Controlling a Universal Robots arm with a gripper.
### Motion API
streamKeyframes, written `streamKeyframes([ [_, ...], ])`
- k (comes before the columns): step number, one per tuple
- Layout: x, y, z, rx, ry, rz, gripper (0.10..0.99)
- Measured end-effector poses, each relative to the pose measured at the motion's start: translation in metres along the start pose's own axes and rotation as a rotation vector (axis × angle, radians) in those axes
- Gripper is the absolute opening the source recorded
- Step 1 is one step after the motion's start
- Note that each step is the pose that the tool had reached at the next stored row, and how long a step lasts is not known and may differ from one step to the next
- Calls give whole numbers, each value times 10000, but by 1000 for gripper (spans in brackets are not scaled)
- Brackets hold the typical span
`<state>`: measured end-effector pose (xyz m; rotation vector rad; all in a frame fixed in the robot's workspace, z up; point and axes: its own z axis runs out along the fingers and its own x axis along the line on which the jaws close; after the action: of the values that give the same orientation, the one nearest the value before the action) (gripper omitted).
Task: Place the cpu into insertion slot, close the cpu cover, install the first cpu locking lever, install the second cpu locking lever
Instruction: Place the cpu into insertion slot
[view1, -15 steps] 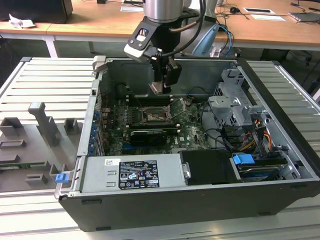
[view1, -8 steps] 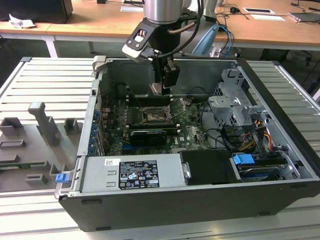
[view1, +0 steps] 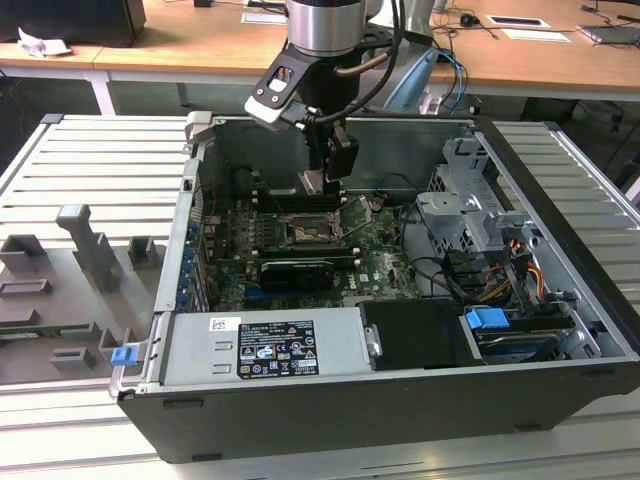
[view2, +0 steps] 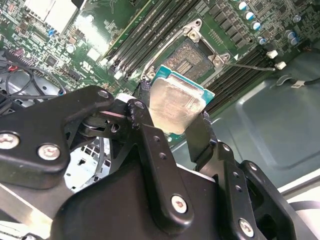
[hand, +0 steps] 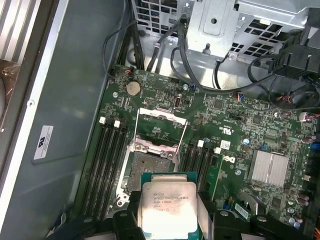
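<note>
End effector (view2: 172, 117): I see its 2 black fingers clamped on opposite edges of the cpu, holding it in the air
Cpu (view2: 177, 102): pale silver top with a green border; in both wrist views it hangs above the board beside the socket, not seated (hand: 167, 205)
Insertion slot (hand: 145, 167): dark square recess with a metal rim, uncovered, set in the green motherboard (hand: 225, 115) between 2 banks of long black memory slots (hand: 107, 150)
Cpu cover (hand: 162, 111): thin silver frame, swung open, standing off the slot's far edge
Setting: in the exterior view the arm reaches down into an open dark computer case (view1: 560, 300) on a ridged grey table (view1: 80, 160)
</note>
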<state>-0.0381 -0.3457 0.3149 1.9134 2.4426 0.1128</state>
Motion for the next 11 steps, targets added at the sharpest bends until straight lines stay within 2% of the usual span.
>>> streamKeyframes([
  [6, 0, -2, 25, -4, -24, 290, 529],
  [11, -1, -4, 43, -12, -63, 779, 529],
])
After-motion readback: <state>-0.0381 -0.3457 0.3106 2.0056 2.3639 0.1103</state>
